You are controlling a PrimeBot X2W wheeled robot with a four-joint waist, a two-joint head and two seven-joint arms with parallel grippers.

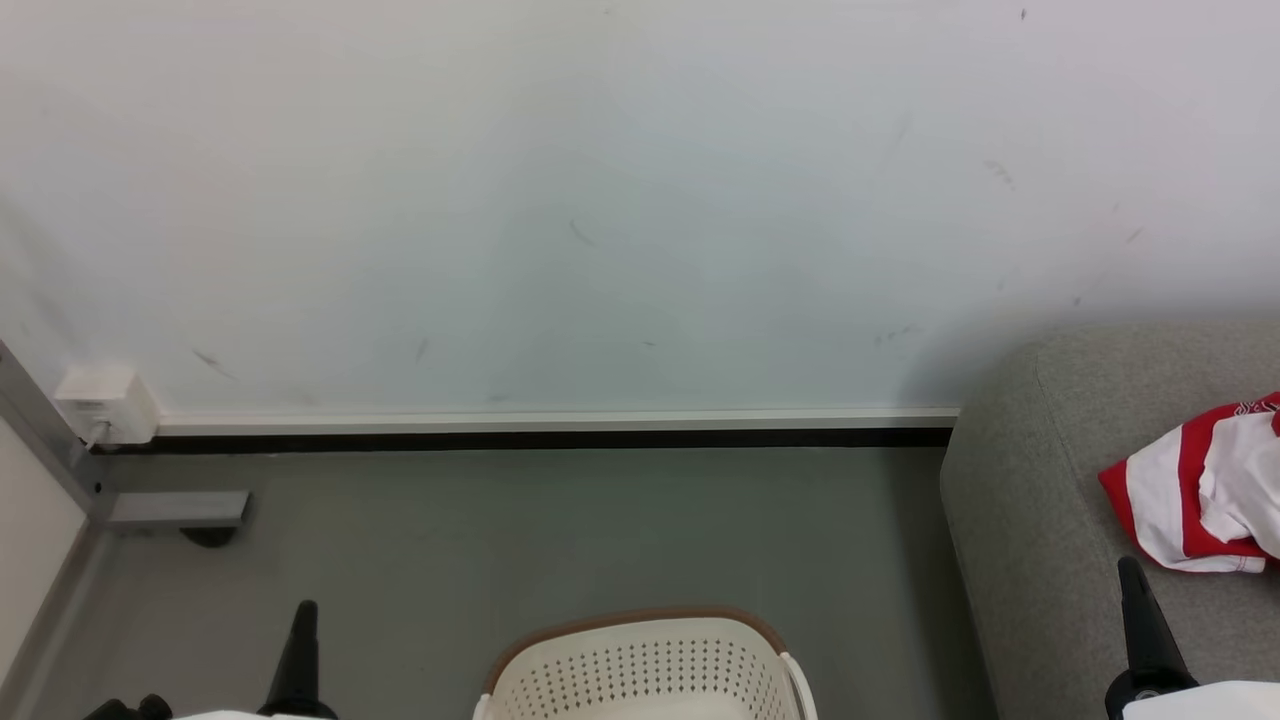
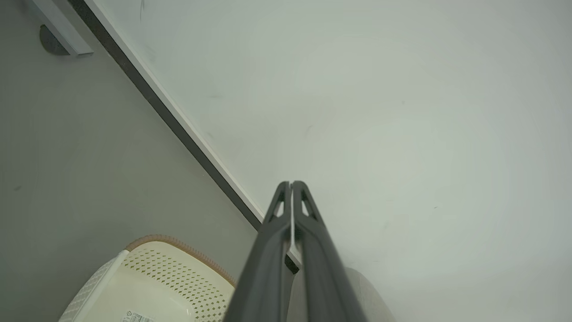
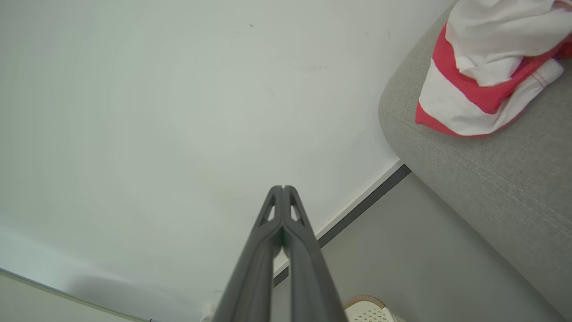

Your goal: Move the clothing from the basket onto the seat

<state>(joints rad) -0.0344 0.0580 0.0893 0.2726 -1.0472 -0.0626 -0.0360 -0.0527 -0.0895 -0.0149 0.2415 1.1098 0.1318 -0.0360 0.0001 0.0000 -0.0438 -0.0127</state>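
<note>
The cream-white basket [image 1: 645, 668] with a brown rim stands on the floor at the bottom middle of the head view; the part of its inside that the left wrist view shows, basket [image 2: 156, 286], holds no garment. Red and white clothing [image 1: 1205, 490] lies bunched on the grey seat [image 1: 1030, 520] at the right, also seen as clothing [image 3: 487, 71] on the seat [image 3: 491, 179]. My left gripper [image 1: 305, 608] points up at the lower left, shut and empty, fingertips together [image 2: 291, 183]. My right gripper [image 1: 1130, 565] is shut and empty over the seat's front part, below the clothing [image 3: 283, 188].
A pale wall [image 1: 600, 200] with a white and black skirting [image 1: 550, 430] closes the far side. A white socket box [image 1: 105, 403] and a grey metal foot [image 1: 175, 510] sit at the left. Grey floor [image 1: 560, 530] lies between basket, wall and seat.
</note>
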